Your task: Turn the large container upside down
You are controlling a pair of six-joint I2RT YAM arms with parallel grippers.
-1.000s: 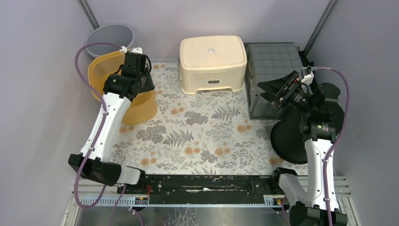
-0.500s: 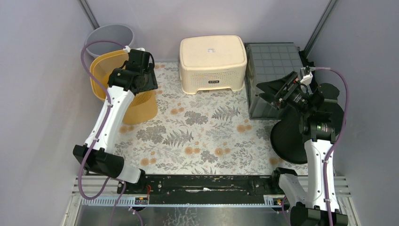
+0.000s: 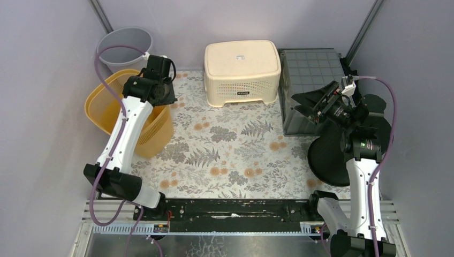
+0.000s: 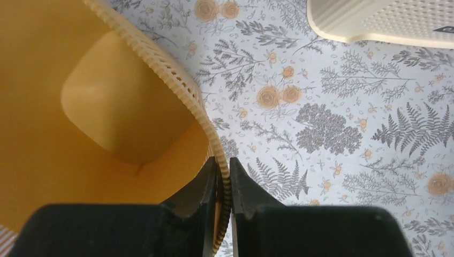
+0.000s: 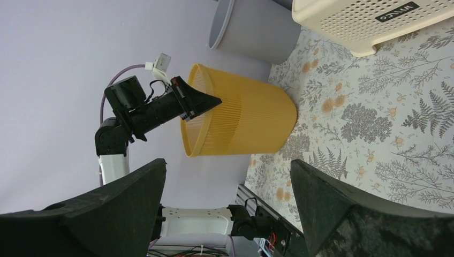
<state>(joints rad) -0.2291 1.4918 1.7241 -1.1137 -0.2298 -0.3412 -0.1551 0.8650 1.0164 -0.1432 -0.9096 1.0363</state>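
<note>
The large container is a yellow ribbed basket (image 3: 110, 110) at the left of the floral mat, tilted with its mouth toward the left wall. My left gripper (image 3: 163, 99) is shut on its rim. In the left wrist view the two fingers pinch the ribbed rim (image 4: 223, 182), one inside the basket (image 4: 107, 107) and one outside. The right wrist view shows the basket (image 5: 241, 118) leaning and the left gripper (image 5: 201, 101) at its rim. My right gripper (image 3: 305, 104) hangs open and empty in front of the grey crate, far from the basket.
A cream perforated container (image 3: 242, 69) sits upside down at the back centre. A grey crate (image 3: 310, 75) stands to its right and a grey round bin (image 3: 124, 45) in the back left corner. A black disc (image 3: 332, 155) lies by the right arm. Walls stand close on both sides.
The left gripper moved down a little and closed on the basket's rim. The basket has swung left and tilted further. The right arm has not moved.
</note>
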